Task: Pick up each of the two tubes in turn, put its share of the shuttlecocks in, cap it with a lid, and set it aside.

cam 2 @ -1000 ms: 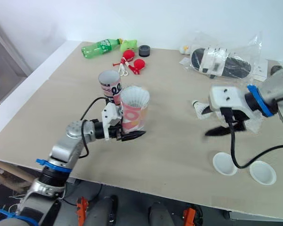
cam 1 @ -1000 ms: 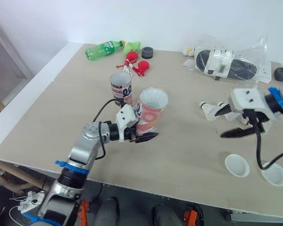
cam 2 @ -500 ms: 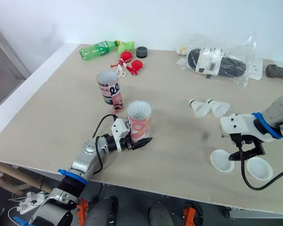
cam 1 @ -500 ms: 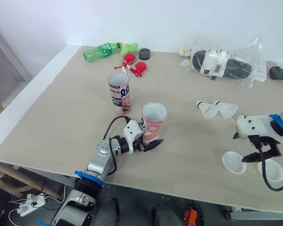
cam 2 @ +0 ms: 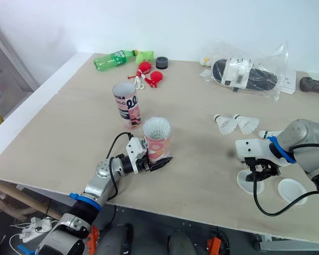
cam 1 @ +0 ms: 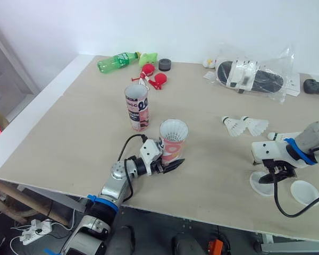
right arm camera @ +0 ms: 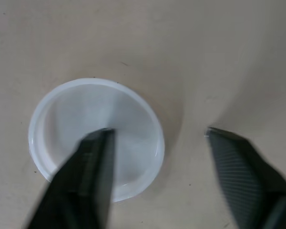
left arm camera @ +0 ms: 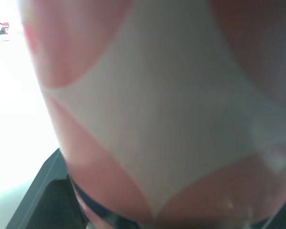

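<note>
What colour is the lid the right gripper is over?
White, plain, slightly translucent. The lid shows best in the right wrist view, under the open right gripper.

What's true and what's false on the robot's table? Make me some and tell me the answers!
1. The left gripper is shut on the pink tube. True.
2. The pink tube has a lid on. False: its top is open and white feathers show inside.
3. The right gripper is open over a white lid. True.
4. The green bottle stands upright. False: it lies on its side.
5. Loose shuttlecocks lie on the table. True.
</note>
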Robot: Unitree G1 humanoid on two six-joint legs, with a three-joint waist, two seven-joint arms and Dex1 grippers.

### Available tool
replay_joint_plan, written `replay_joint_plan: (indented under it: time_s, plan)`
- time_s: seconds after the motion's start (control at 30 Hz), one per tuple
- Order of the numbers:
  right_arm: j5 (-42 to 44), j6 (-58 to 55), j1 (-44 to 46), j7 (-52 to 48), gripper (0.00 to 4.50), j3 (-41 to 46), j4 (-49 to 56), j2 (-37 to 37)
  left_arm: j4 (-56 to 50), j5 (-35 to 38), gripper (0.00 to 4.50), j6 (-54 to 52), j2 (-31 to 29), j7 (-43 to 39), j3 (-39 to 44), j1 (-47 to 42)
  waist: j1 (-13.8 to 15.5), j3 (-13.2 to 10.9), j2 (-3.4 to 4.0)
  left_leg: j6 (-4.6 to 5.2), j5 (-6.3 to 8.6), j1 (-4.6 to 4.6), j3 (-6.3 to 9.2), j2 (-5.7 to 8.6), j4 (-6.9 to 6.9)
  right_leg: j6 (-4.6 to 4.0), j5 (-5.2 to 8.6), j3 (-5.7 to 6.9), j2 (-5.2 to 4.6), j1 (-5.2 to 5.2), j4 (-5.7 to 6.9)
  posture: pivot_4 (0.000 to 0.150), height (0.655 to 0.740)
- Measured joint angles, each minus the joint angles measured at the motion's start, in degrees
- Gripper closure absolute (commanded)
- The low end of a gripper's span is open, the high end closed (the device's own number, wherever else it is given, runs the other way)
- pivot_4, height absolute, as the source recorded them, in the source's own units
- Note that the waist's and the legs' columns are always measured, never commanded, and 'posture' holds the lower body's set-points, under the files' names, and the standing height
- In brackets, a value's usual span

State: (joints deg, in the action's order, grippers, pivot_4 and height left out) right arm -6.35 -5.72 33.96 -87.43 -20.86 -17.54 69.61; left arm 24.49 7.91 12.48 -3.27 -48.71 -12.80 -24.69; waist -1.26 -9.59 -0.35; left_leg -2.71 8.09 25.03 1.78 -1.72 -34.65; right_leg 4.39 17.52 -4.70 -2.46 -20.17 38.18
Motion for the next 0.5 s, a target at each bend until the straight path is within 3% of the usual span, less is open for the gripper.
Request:
replay_joint_plan:
  time_s: [0.03, 0.07, 0.1, 0.13, 0.17, 0.23, 0.5]
  plan:
    - [0.0, 0.1, -0.2, -0.1, 2.85, 0.1, -0.1, -0.1, 0.2, 0.0, 1.2, 0.1, 0.0, 0.0, 0.1, 0.0, 0.0, 0.0, -0.02, 0.0, 0.0, -0.04, 0.0, 0.0, 0.0, 0.0, 0.0, 0.0, 0.0, 0.04, 0.0, 0.15, 0.74]
    - [0.0, 0.1, -0.3, -0.2, 2.92, 0.3, -0.3, -0.3, 0.3, 0.0, 1.2, 0.1, 0.1, 0.0, 0.1, 0.0, -0.1, 0.1, -0.05, 0.0, 0.0, -0.1, -0.01, 0.0, 0.0, 0.0, 0.0, 0.0, -0.01, 0.1, -0.02, 0.15, 0.74]
    - [-0.1, 0.1, -0.5, -0.3, 3.34, 0.6, -0.6, -0.6, 0.5, 0.0, 1.2, 0.1, 0.1, 0.0, 0.3, 0.0, -0.1, 0.1, -0.1, -0.01, 0.01, -0.22, -0.01, 0.0, 0.0, 0.0, 0.0, -0.01, 0.0, 0.22, -0.03, 0.15, 0.74]
    - [-0.3, 0.4, -0.7, -0.3, 3.46, 0.9, -0.8, -0.9, 0.8, 0.0, 1.2, 0.2, 0.0, 0.0, 0.3, 0.1, -0.1, 0.2, -0.18, -0.02, 0.02, -0.38, -0.02, 0.0, 0.01, -0.01, 0.08, -0.01, -0.01, 0.37, -0.04, 0.15, 0.74]
    - [-0.5, 0.6, -0.8, -0.2, 3.99, 1.1, -0.9, -1.0, 1.0, 0.0, 1.2, 0.2, 0.1, 0.0, 0.3, 0.1, -0.1, 0.2, -0.19, -0.02, 0.02, -0.41, -0.01, 0.0, 0.01, -0.01, 0.11, -0.01, -0.01, 0.4, -0.04, 0.15, 0.74]
    - [-0.7, 0.8, -1.0, 0.0, 4.38, 1.6, -1.0, -1.3, 1.1, 0.0, 1.2, 0.2, 0.1, 0.0, 0.3, 0.1, -0.1, 0.2, -0.21, -0.02, 0.02, -0.48, -0.01, -0.01, 0.02, -0.02, 0.13, 0.0, 0.0, 0.48, -0.04, 0.15, 0.74]
    - [-0.7, 1.4, -1.0, -1.7, 4.46, 2.8, -1.7, -1.8, 1.3, 0.0, 1.2, 0.2, 0.1, -0.4, 0.3, 0.0, -0.1, 0.3, -0.14, -0.03, 0.04, -0.62, 0.02, -0.01, 0.1, -0.04, 0.19, 0.03, 0.0, 0.64, -0.04, 0.15, 0.74]
